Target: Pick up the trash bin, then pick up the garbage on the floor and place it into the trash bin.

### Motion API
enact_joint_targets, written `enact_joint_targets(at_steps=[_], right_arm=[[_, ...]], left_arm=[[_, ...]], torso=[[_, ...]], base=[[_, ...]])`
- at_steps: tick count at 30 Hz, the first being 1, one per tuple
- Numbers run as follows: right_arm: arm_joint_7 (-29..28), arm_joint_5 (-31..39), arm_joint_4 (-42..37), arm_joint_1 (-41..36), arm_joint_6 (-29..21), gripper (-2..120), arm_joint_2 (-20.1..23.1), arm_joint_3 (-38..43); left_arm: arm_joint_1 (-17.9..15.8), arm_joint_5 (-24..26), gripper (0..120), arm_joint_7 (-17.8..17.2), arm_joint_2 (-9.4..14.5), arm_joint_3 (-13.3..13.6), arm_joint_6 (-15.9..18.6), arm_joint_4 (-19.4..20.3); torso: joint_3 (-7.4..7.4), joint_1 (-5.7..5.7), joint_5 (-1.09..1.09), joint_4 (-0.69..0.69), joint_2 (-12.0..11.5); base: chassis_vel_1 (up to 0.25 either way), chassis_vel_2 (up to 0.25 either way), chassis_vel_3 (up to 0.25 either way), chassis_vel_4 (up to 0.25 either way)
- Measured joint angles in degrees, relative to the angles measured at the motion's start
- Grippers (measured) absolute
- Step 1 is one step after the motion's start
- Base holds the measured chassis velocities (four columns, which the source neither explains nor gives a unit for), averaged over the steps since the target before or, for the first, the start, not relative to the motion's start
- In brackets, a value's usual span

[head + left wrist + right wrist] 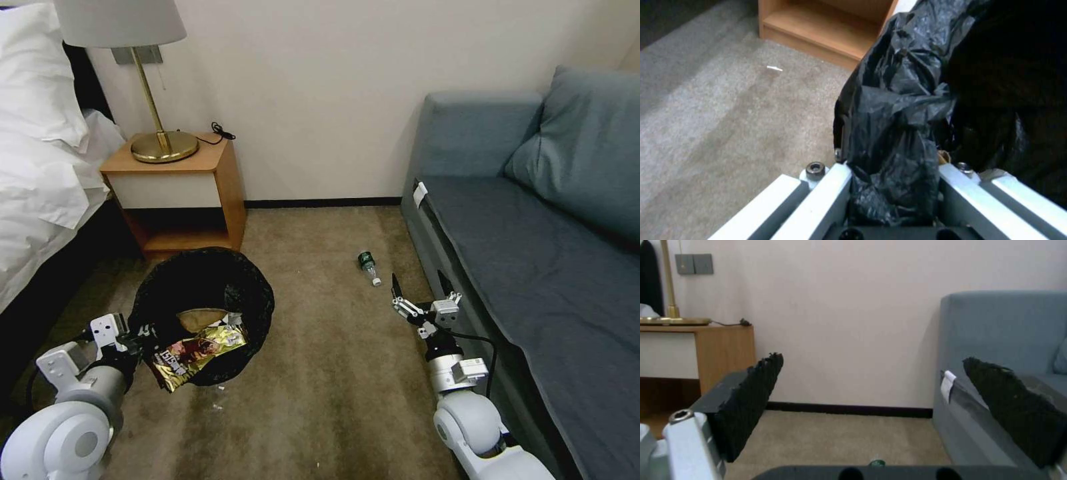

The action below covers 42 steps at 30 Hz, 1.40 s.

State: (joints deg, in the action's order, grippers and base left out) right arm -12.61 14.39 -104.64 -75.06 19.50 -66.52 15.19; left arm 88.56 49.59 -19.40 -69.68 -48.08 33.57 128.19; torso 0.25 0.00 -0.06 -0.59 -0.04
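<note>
The trash bin (200, 293), lined with a crinkly black bag, sits at the lower left above the carpet. My left gripper (137, 333) is shut on its near rim; the left wrist view has the black bag (898, 133) pinched by the left gripper (893, 186). A brown paper piece (200, 319) lies inside the bin, and a gold-and-dark snack wrapper (193, 352) rests over its near rim. A small clear bottle with a green label (368, 265) lies on the carpet. My right gripper (420, 285) hovers open to the right of it and nearer me, near the sofa front; its pads (751, 400) stand wide apart, with the bottle's tip (877, 462) below.
A wooden nightstand (180, 193) with a brass lamp (157, 100) stands behind the bin, and a bed (40, 167) is at the left. A blue-grey sofa (533, 267) runs along the right. Small white scraps (217, 405) dot the carpet, one scrap (774, 68) near the nightstand.
</note>
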Motion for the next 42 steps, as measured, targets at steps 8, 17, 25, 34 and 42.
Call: enact_joint_targets(at_steps=[8,17,25,34,42], right_arm=[[0.1,0.1,0.3,0.3,0.0,100,0.0,-0.5],[0.2,0.1,0.5,0.7,0.1,100,0.0,-1.0],[0.2,0.1,1.2,1.6,0.1,100,0.2,-2.2],[0.3,-0.2,1.8,1.5,0.3,100,0.0,-2.9],[0.4,-0.2,2.2,1.8,0.5,100,0.0,-3.3]], left_arm=[[-0.2,0.0,1,0.0,0.0,0.1,0.0,-0.4],[-0.4,-0.1,1,0.0,-0.1,0.3,-0.1,-0.7],[-0.4,-0.2,1,0.0,0.0,0.3,-0.2,-0.7],[-0.1,-0.3,1,0.0,0.3,0.4,-0.4,-0.2],[-0.1,-0.4,1,0.0,0.4,0.4,-0.5,-0.2]], torso=[[0.0,0.0,0.0,0.0,0.0],[0.0,0.0,0.0,0.0,0.0],[0.0,0.0,0.0,0.0,0.0],[0.0,0.0,0.01,0.0,0.0],[0.01,0.0,0.01,0.0,0.0]], base=[[-0.11,0.112,0.118,-0.119],[-0.116,0.119,0.13,-0.125],[-0.118,0.108,0.126,-0.113],[-0.116,0.113,0.111,-0.12],[-0.118,0.116,0.112,-0.125]])
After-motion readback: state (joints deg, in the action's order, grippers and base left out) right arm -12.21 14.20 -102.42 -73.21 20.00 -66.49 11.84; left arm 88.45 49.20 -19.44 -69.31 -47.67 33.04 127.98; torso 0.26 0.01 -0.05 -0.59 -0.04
